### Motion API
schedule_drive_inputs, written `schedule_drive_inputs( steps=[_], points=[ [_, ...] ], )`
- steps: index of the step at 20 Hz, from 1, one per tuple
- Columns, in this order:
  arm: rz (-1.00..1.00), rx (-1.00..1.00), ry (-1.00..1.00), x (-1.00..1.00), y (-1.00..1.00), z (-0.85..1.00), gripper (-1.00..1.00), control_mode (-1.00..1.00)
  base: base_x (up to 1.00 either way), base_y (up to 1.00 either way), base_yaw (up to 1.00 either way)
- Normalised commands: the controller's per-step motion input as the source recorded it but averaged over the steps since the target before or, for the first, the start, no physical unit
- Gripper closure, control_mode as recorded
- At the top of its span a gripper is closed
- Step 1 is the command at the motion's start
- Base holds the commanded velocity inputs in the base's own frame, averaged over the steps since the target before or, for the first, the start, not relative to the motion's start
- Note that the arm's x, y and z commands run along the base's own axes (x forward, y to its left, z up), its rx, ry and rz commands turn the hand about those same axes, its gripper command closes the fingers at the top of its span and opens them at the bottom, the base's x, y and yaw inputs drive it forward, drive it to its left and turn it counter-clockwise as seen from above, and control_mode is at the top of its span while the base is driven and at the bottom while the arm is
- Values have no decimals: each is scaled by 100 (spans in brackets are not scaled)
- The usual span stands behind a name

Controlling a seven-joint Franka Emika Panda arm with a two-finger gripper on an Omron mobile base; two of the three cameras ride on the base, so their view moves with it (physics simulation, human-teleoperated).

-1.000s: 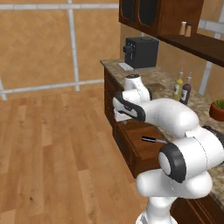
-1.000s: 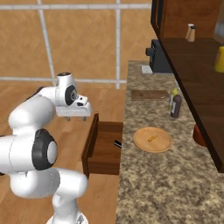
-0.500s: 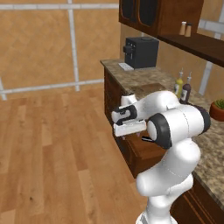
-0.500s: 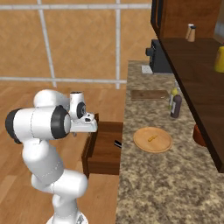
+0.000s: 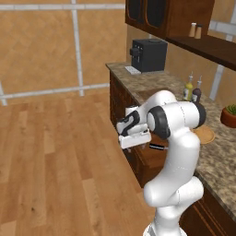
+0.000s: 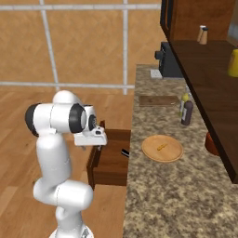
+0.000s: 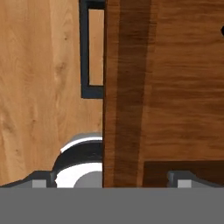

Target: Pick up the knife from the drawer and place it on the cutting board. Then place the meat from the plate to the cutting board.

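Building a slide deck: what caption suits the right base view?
Gripper poised above the open drawer holding the knife; the meat waits on the plate, the cutting board beyond.

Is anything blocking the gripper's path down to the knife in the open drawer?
Nothing visible does. The drawer is pulled open with the knife lying near its counter side, nothing on top of it. The gripper hangs over the drawer's front edge, apart from the knife.
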Motion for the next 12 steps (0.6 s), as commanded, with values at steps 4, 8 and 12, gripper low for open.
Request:
schedule_drive_inputs(
  steps=[4, 8, 12],
  points=[
    [0, 0, 0, 27, 0, -43, -100, -100, 0, 0, 0],
    [0, 0, 0, 14, 0, -49, -100, -100, 0, 0, 0],
    [-1, 4, -1, 2, 15, -13, -100, -100, 0, 0, 0]
  ],
)
